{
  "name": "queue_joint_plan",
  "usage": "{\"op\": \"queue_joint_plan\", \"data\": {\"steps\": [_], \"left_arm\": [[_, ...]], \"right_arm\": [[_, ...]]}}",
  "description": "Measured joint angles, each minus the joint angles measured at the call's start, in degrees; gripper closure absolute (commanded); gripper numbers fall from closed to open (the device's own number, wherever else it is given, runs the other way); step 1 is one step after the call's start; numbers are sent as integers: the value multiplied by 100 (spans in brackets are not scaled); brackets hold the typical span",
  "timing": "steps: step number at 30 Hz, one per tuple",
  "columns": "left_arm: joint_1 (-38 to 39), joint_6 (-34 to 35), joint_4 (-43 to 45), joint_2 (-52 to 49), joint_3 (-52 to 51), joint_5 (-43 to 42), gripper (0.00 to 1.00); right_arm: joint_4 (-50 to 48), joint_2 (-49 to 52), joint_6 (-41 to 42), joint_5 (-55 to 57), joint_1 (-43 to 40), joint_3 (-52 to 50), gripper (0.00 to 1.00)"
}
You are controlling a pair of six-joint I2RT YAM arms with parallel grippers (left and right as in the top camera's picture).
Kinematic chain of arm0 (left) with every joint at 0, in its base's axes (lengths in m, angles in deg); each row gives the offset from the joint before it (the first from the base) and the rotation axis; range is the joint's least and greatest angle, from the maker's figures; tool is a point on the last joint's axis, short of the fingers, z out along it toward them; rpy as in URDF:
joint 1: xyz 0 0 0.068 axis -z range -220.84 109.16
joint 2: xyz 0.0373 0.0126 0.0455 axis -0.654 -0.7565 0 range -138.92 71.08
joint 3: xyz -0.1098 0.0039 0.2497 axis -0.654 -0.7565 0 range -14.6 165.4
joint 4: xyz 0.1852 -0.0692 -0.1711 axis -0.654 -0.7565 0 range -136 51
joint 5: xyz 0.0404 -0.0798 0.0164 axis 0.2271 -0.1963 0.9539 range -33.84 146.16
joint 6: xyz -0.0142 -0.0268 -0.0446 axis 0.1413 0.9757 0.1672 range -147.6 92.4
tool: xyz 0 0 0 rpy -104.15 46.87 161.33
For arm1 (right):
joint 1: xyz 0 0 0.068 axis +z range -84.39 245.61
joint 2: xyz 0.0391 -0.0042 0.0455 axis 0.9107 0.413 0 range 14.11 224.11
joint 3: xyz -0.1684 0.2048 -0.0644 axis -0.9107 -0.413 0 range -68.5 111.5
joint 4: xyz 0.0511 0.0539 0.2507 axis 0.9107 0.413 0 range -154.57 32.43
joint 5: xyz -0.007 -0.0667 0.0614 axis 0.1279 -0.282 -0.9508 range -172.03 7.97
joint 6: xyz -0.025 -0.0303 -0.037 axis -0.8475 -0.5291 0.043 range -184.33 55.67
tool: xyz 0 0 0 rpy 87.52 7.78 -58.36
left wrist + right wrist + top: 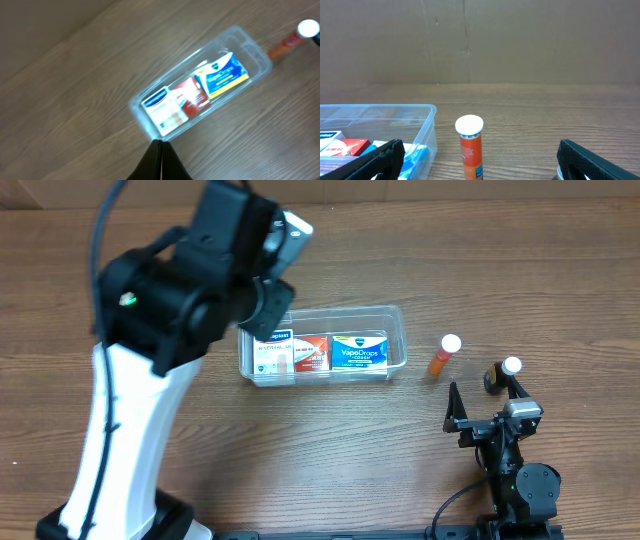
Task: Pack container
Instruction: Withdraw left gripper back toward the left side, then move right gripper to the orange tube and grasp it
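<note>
Left hand (160,161), pressed together and empty, hung above the container (398,318) on the table (300,460), three boxes (358,352) packed; my right hand (485,395) stood spread, and I judged the orange tube (443,358) outside due next.

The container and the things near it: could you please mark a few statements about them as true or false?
1. The container holds three boxes. True.
2. The orange tube lies inside the container. False: it stands upright on the table, outside the container.
3. The right gripper has its jaws wide apart. True.
4. The left gripper grips a box. False: its jaws are shut on nothing, above the container.
</note>
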Motion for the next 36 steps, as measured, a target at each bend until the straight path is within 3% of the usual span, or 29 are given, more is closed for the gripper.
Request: {"op": "queue_joint_plan", "data": {"steps": [4, 12, 13, 14, 15, 16, 20, 24, 26, 31, 36], "left_arm": [[-442, 0, 173, 717, -608, 24, 96], [-1340, 0, 1757, 2780, -4251, 26, 94], [-1552, 0, 1862, 2962, -4478, -2, 84], [-1768, -4, 1930, 3077, -4562, -114, 38], [-2011, -42, 2020, 3178, -4577, -306, 5], [-2210, -214, 2081, 3220, -4577, -654, 0], [-2459, -435, 2153, 3230, -4583, -1388, 0], [-2459, -498, 2155, 3226, -4583, -1593, 0], [-2459, -498, 2155, 3226, -4583, -1617, 0], [-2459, -498, 2157, 3226, -4583, -1617, 0], [-2459, -501, 2159, 3222, -4590, -1620, 0]], "right_arm": [[-4, 0, 2, 0, 0, 0, 0], [-4, -2, 2, 0, 0, 0, 0], [-2, -4, 4, 0, 0, 0, 0], [-4, -4, 7, 0, 0, 0, 0], [2, -4, 0, 0, 0, 0, 0], [0, -4, 4, -2, 0, 0, 0], [-2, -4, 243, 0, -2, 0, 0], [-2, -4, 2284, -2, 0, 0, 0], [-63, -4, 2756, 20, 0, 0, 0], [-52, -4, 3038, -372, 0, 7, 0], [1478, 485, 2496, -586, -2, 1132, 0]]}}
